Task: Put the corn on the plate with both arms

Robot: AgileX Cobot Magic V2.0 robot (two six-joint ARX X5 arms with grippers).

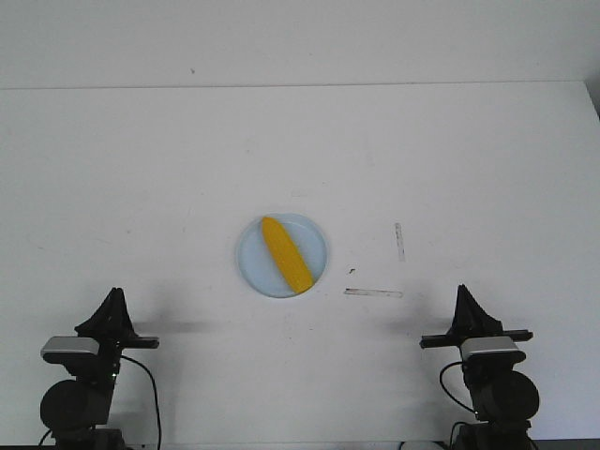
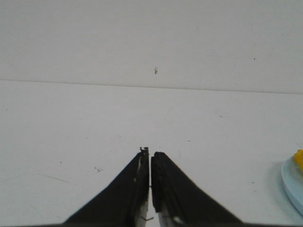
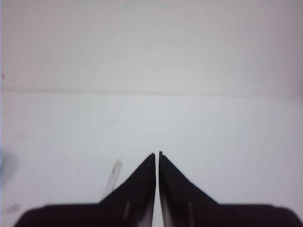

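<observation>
Corn [image 1: 287,254] diagonal on plate [image 1: 251,267], tape strips [image 1: 373,292] beside; left gripper [image 2: 150,158], right gripper [image 3: 157,156] each pressed together.

Both arms are matte black. The left arm [image 1: 82,394] carries a silver-grey camera block [image 1: 70,349] above a rounded black joint housing, with a thin black cable [image 1: 150,394] looping down at its 4 o'clock. The right arm [image 1: 492,384] has a matching grey block [image 1: 492,349], a black crossbar [image 1: 476,337] and a cable [image 1: 448,386] at its 8 o'clock. Each ends in pointed black fingers: the left gripper [image 2: 150,158] shows bare metal edging, the right gripper [image 3: 157,156] smooth tapered wedges.
</observation>
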